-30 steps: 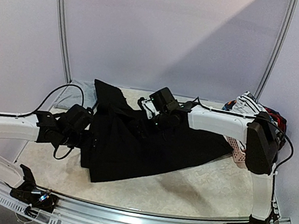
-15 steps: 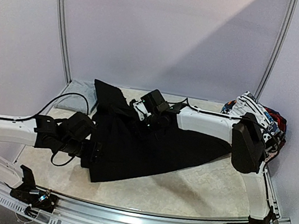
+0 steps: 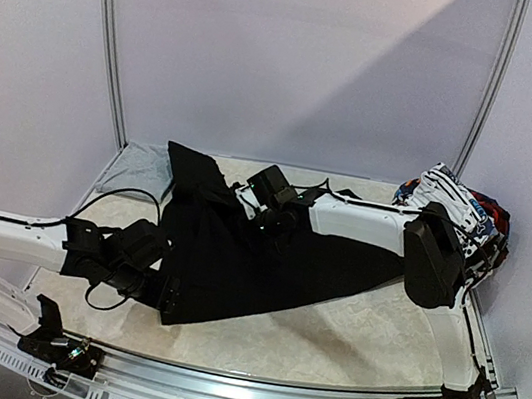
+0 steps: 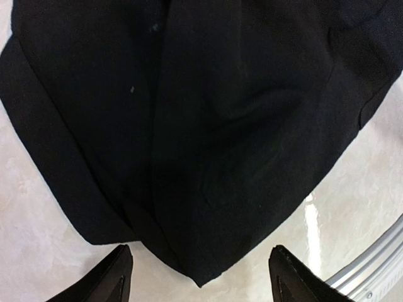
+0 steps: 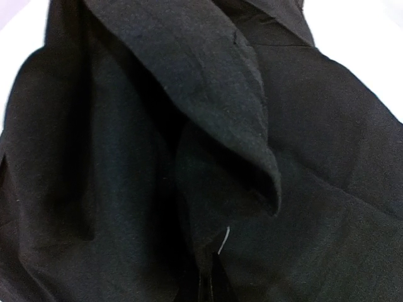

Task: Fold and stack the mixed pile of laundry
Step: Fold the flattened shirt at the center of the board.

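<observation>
The black trousers (image 3: 276, 262) lie spread across the middle of the table (image 3: 357, 330). The left gripper (image 4: 200, 259) sits released at their near-left corner, one fingertip on either side of the hem. The right gripper (image 3: 248, 204) is clenched on a raised fold near their far edge.

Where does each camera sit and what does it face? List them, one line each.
Top: above and behind the bases, looking down on the table; left arm, right arm show.
Left wrist: faces down at the black trousers' near corner; open jaws' tips show.
Right wrist: close on a black trousers fold; shut jaws barely show.
Shared by all: the black trousers.
</observation>
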Motion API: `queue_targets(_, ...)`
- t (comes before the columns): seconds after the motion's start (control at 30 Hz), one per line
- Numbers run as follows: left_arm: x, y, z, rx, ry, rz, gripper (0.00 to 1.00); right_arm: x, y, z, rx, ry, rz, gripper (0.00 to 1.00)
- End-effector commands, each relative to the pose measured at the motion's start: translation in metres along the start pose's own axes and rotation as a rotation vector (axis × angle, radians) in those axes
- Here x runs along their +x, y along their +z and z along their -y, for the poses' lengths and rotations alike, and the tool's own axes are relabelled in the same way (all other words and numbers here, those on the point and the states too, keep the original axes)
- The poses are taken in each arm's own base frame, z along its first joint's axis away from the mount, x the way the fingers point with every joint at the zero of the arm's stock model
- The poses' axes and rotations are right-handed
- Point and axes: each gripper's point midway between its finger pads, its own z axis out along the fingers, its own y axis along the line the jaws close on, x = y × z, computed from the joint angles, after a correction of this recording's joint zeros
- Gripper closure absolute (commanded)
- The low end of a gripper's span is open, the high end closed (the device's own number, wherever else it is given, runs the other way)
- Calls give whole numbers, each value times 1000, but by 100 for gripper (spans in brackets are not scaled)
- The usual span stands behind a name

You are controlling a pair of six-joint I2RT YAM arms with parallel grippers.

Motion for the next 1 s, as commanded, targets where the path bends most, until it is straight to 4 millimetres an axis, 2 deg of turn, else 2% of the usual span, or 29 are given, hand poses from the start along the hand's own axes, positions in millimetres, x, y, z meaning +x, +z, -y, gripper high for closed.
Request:
queue_targets(0.0,19,3,-2,-5,13,-47,24,-19,-16,16,93,7,45,100)
queue_targets(0.2,31,15,-3,22,-9,-59,26,-37,-44,37,220,35,90,100)
queue_targets(0.47,41,27,-1,58,-20,-63,35,-51,-89,70,424,45,115,100)
queue_targets(0.53,41,29,1,70,-22,-55,43,-53,-101,77,470,45,119,100)
queue_targets(0.7,40,32,-2,66,-26,-34,81,-52,-131,97,591,35,126,100)
queue_targets(0.8,38,30,-8,39,-29,-18,100,-50,-149,112,675,25,124,100)
queue_targets(0.97,33,25,-24,-39,-27,19,100,-39,-181,136,790,24,129,100)
